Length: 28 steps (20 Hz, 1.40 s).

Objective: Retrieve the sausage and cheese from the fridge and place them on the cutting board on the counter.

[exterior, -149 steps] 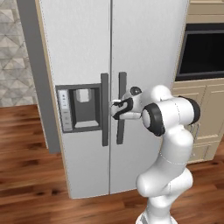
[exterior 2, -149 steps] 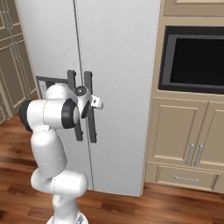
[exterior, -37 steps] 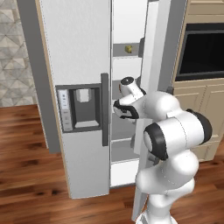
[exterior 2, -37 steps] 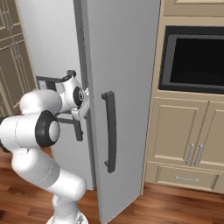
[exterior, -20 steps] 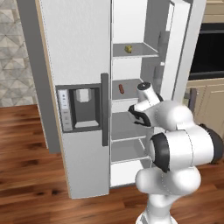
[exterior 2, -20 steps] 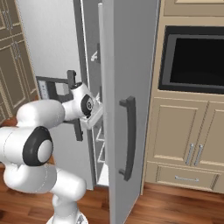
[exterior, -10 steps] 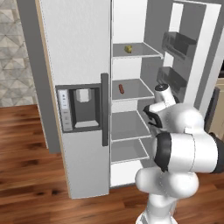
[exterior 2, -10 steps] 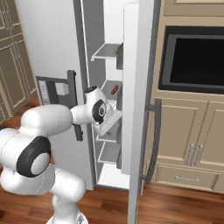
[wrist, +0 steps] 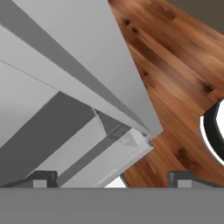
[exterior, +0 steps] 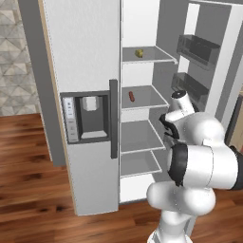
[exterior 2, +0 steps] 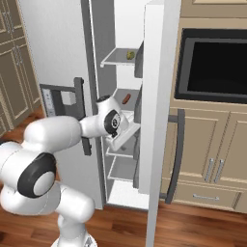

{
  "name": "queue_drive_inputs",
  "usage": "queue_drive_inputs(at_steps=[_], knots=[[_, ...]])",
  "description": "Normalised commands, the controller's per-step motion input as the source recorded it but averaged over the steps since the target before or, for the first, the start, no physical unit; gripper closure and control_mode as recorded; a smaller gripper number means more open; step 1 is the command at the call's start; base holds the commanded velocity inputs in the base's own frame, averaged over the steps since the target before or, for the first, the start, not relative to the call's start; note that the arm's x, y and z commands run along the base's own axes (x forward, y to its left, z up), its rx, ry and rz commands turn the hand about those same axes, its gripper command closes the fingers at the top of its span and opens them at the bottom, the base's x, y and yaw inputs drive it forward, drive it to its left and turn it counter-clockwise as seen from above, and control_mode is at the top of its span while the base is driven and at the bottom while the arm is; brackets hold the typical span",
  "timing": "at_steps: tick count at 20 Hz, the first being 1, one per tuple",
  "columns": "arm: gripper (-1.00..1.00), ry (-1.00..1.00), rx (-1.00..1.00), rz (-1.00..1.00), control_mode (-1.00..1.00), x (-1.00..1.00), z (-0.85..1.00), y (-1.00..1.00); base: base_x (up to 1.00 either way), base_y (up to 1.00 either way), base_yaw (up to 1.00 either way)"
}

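Your gripper [wrist: 113, 177] stands spread wide and empty, its tips at the bottom of the hand view, facing the fridge's [exterior: 85, 61] open door edge and the floor [wrist: 175, 70]. The door is open, nothing fetched yet. Centre of the left base view: the sausage [exterior: 131, 97] on the middle shelf, the cheese [exterior: 139, 53] one shelf up. You've free room between shelves, but mind the door bins [exterior: 198, 49] at upper right.
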Motion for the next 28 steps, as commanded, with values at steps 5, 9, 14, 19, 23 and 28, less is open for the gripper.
queue_drive_inputs(at_steps=[5, 9, 14, 19, 23, 28], knots=[[-1.0, -0.01, -0.01, 0.07, -1.0, -0.05, 0.06, 0.36, 0.0, 0.0, 0.0], [-1.0, 0.08, -0.12, 0.36, -1.0, -0.1, 0.02, 0.58, 0.0, 0.0, 0.0], [-1.0, 0.22, -0.21, 0.68, -1.0, -0.21, 0.0, 0.46, 0.0, 0.0, 0.0], [-1.0, 0.25, -0.21, 0.77, -1.0, -0.11, 0.09, 0.19, 0.0, 0.0, 0.0], [-1.0, 0.29, -0.25, 0.65, -1.0, -0.03, 0.25, 0.12, 0.0, 0.0, 0.0], [-1.0, 0.22, -0.25, 0.6, -1.0, -0.26, 0.24, 0.04, 0.0, 0.0, 0.0]])
